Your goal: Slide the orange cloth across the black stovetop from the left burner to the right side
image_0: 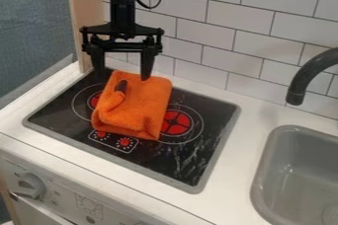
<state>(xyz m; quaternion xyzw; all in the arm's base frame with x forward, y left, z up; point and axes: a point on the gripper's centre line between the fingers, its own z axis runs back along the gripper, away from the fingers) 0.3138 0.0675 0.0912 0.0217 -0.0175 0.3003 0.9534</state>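
The black gripper (pixel 123 73) hangs at the upper left over the back of the stove, its two fingers spread wide apart. Just below and in front of it lies a folded orange cloth (pixel 142 110) on the black stove top (pixel 191 162). The fingertips are near the cloth's back edge; whether they touch it I cannot tell. A small dark object (pixel 121 86) shows at the cloth's upper left, partly covered by a fold. The cloth hides parts of both red burners, including the right one (pixel 177 123).
A grey sink (pixel 264 169) is set in the white counter (pixel 247 135) at the right, with a dark curved faucet (pixel 305 76) above it. A white tiled wall (pixel 224 19) stands behind, and a wooden post (pixel 79 9) rises at the left.
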